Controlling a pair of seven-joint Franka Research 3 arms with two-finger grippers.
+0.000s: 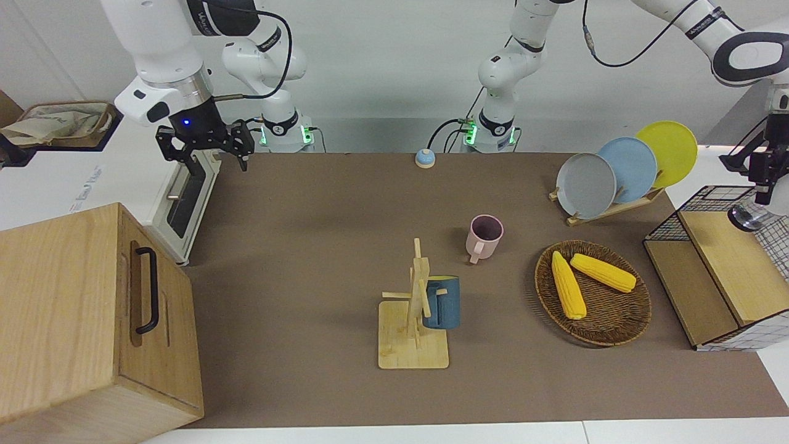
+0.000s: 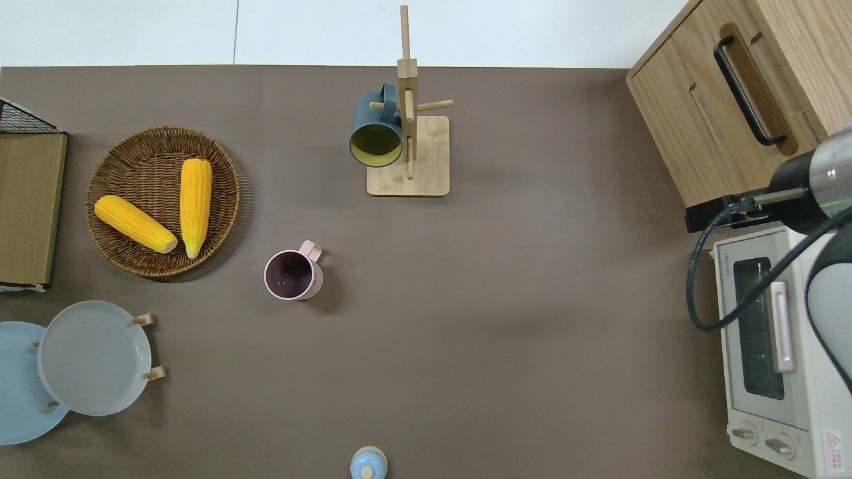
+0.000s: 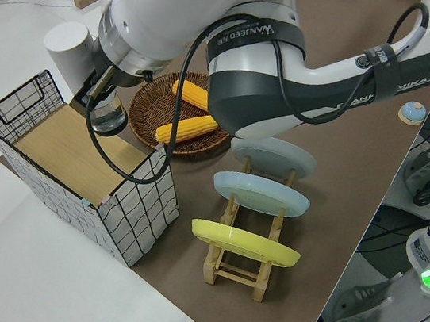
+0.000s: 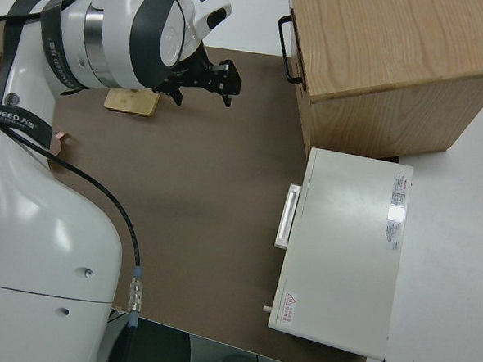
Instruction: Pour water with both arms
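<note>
Left claw (image 3: 103,105) over wire basket (image 3: 79,160), outside overhead view.

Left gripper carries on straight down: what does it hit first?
Probably the wooden shelf in the wire rack. The left gripper points down over it, and the lower end of the bottle it holds would land before the fingers. How far apart they are is unclear.

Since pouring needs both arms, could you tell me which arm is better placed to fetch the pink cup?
Probably the right: the right gripper is parked with jaws open and empty, while the left gripper holds the bottle over the wire basket.
</note>
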